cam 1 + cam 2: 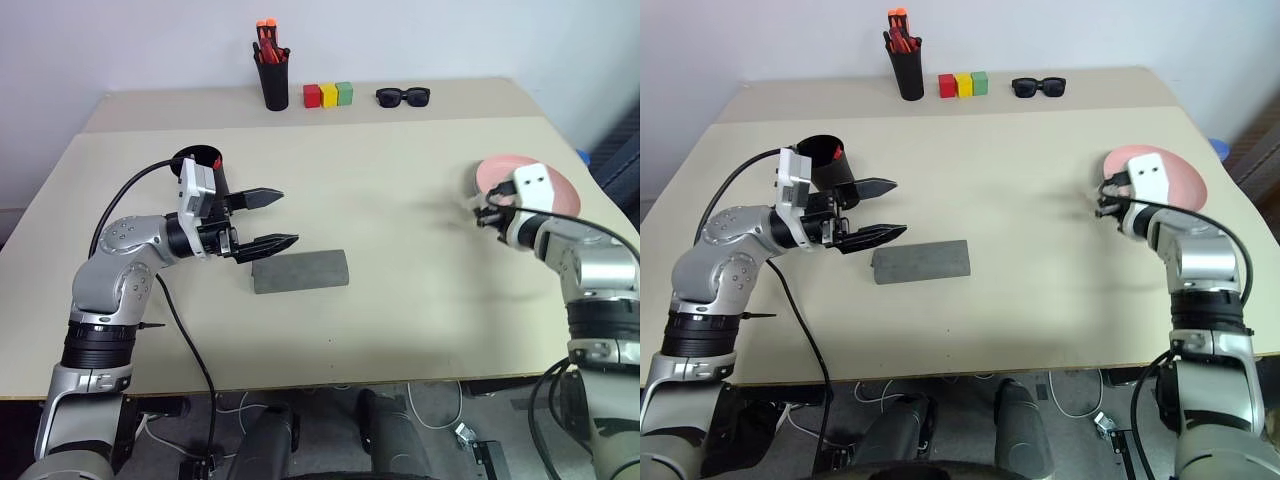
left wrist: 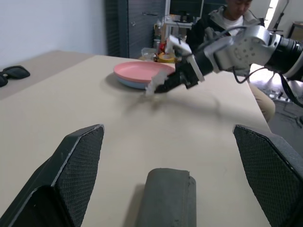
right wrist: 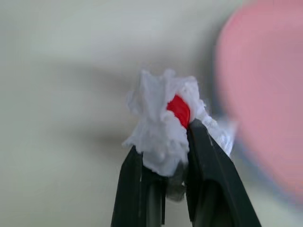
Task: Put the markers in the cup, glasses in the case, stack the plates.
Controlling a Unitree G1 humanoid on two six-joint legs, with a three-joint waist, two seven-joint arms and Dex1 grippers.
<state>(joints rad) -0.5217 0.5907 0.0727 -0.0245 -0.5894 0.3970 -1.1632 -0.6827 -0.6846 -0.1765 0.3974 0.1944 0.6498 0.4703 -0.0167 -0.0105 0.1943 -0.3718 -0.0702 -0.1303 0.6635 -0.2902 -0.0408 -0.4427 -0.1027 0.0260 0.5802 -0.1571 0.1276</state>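
- A lab or workshop is suggested.
- A plain table (image 1: 400, 330) is set against a bare wall (image 1: 120, 40).
- Metal cabinets (image 2: 137, 23) and cluttered equipment (image 2: 165, 47) are seen behind a seated person (image 2: 227, 19).

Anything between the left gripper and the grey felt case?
Nothing visible. The open left gripper points across bare table at the grey felt rectangular case, which lies just ahead of its fingertips. The right gripper, shut on a crumpled white wad, is far off by the round pink plate.

Pen holder (image 1: 273, 82), three coloured blocks (image 1: 328, 95), sunglasses (image 1: 403, 96) along far edge.
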